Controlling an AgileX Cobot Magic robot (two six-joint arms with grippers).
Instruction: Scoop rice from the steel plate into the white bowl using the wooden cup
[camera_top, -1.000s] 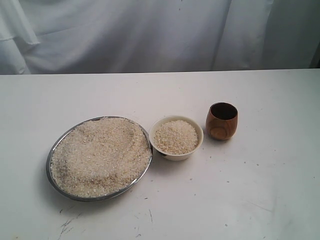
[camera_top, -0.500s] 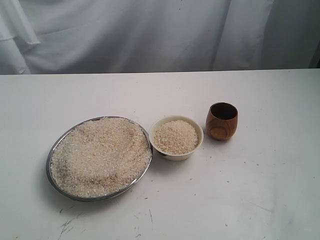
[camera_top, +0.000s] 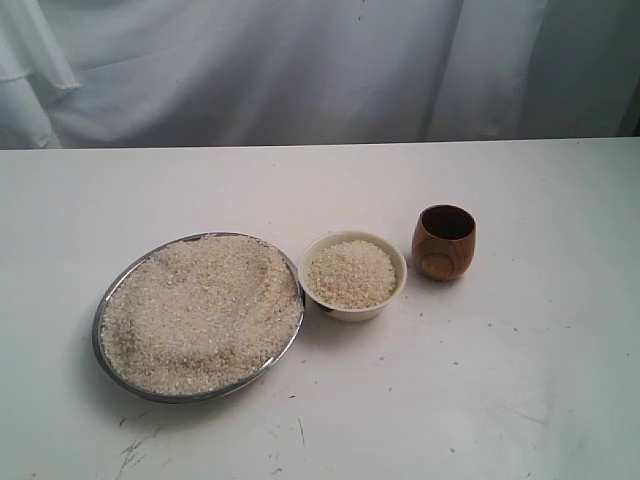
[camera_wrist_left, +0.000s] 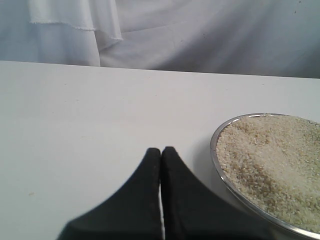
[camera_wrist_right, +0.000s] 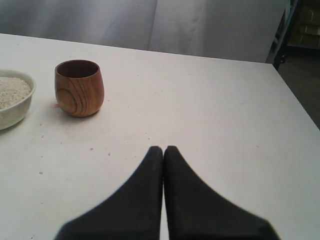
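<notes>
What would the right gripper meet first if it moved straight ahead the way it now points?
Probably nothing: ahead of the shut right gripper lies only bare table; the wooden cup stands off to one side.

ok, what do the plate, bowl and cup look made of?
Steel plate: metal, likely steel; thin, shiny silver rim.
White bowl: looks like glazed ceramic; cream, thick smooth rim, though plastic can't be ruled out.
Wooden cup: wood with a glossy finish; brown grain rings on its side.
</notes>
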